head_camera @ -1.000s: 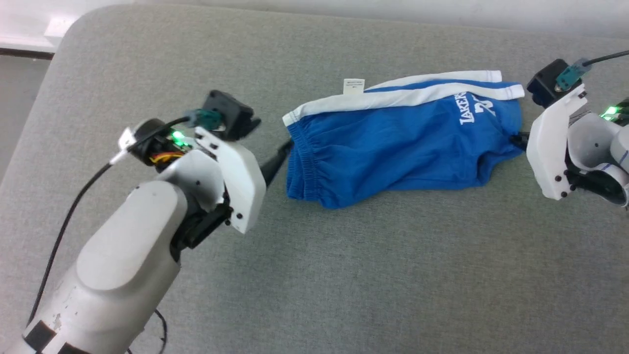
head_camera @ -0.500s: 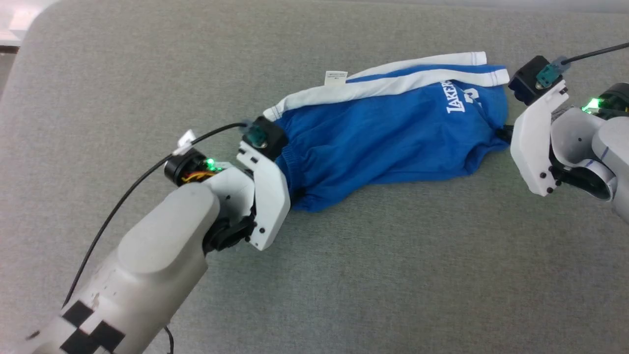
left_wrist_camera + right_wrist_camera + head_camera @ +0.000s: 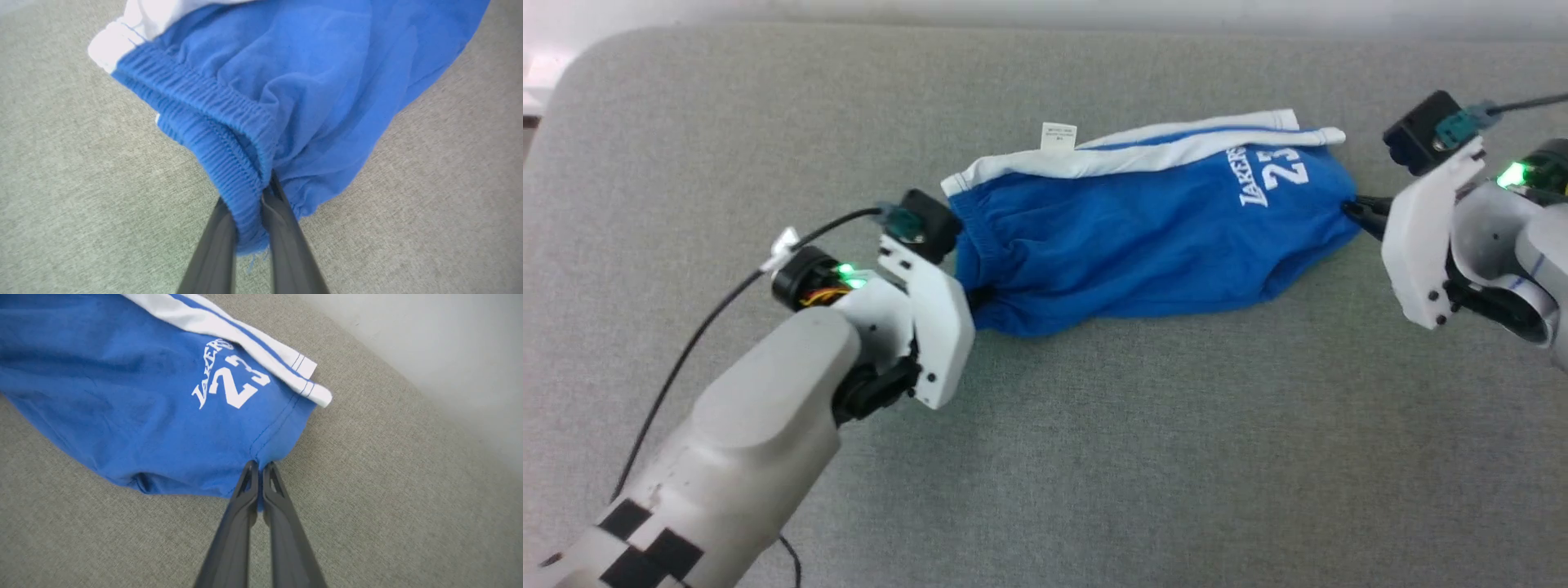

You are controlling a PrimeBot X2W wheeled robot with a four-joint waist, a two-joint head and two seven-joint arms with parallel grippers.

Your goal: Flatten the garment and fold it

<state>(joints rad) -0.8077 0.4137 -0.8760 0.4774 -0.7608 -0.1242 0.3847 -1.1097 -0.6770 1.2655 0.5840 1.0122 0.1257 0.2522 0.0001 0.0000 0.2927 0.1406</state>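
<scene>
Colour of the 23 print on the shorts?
White print on blue shorts; right wrist view shows it best.

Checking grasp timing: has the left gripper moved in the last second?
Yes. The left gripper went right in the head view, from beside the waistband of the shorts onto it; its jaws now pinch the elastic.

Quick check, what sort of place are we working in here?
Probably indoors on a padded, upholstered surface, a sofa seat or mattress: grey woven fabric under the blue shorts, a rounded corner, a pale wall behind.
</scene>
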